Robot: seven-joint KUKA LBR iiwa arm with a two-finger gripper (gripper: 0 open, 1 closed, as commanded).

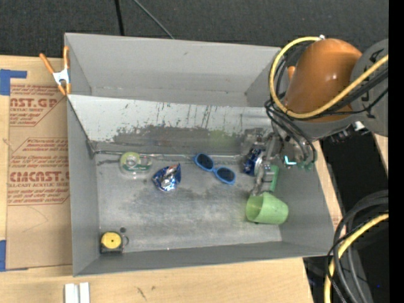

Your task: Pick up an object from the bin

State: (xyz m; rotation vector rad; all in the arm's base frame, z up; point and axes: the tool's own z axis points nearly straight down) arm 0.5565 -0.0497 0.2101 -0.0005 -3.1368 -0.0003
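Note:
My gripper (267,169) hangs low at the right side of the bin, just above the upper edge of a light green plastic cup (267,209) that lies on its side. Right beside the gripper on its left sits a small blue crumpled thing (252,160). A pair of blue sunglasses (214,168) lies a little further left on the bin floor. Whether anything is held I cannot make out.
Further left lie a blue foil wrapper (167,178) and a clear tape dispenser with a green core (134,163). A yellow tape measure (112,241) sits in the near left corner. The arm's orange cover and cables hang over the bin's right wall.

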